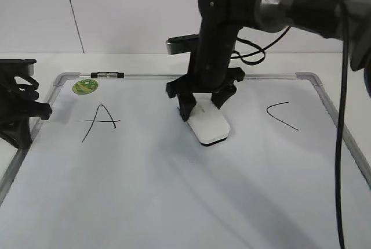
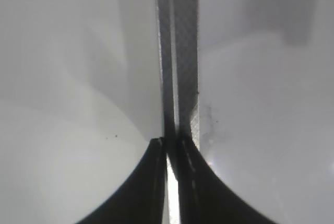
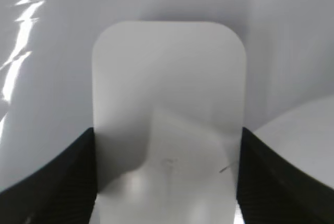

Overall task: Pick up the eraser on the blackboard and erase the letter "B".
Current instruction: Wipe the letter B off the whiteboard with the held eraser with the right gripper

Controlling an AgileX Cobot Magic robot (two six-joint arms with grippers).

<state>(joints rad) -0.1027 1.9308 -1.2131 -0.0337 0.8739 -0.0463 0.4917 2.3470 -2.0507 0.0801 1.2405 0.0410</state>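
The eraser point(image 1: 208, 125) is a white block with a thin black underside, lying flat on the blackboard point(image 1: 145, 202) between the "A" point(image 1: 99, 121) and the "C" point(image 1: 282, 114). My right gripper point(image 1: 203, 105) is shut on the eraser, one finger on each long side; the right wrist view shows the eraser point(image 3: 168, 109) filling the space between the jaws point(image 3: 166, 182). No letter "B" shows; its spot is under or around the eraser. My left gripper point(image 1: 43, 109) is shut and empty at the board's left frame edge, seen close in its wrist view point(image 2: 171, 148).
A round green sticker point(image 1: 85, 86) and a small black-and-clear clip point(image 1: 108, 75) sit at the board's top left. The silver frame point(image 1: 342, 133) runs along the right side. The frame strip point(image 2: 180, 51) fills the middle of the left wrist view.
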